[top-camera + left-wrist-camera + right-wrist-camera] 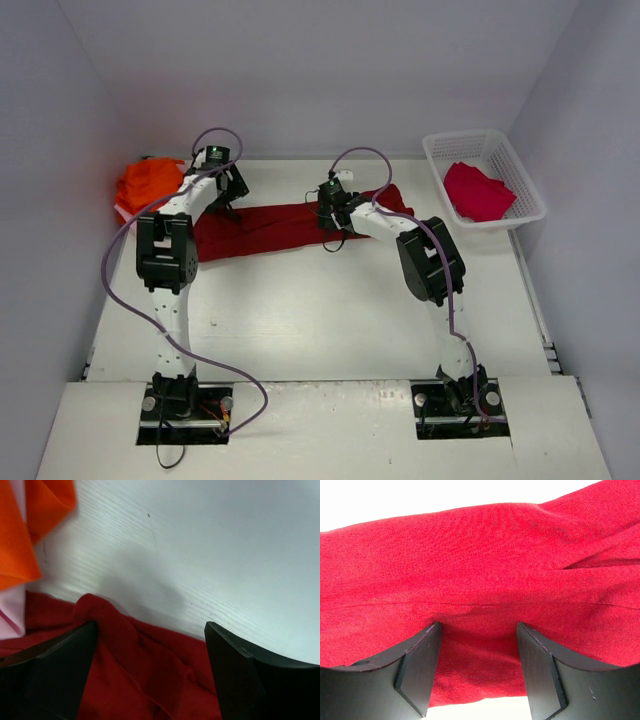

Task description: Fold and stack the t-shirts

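White-and-black arms [172, 312], purple cables [106, 268]

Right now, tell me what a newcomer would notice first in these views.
The dark red t-shirt lies stretched in a long band across the table, with the left gripper and right gripper open low over it, one toward each end. Bright orange shirts are heaped at the far left corner, and a crimson shirt sits in the white basket at far right.

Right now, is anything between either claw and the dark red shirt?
Nothing visible does. The open left claw straddles a raised fold of the dark red shirt; the open right claw sits directly over its cloth.
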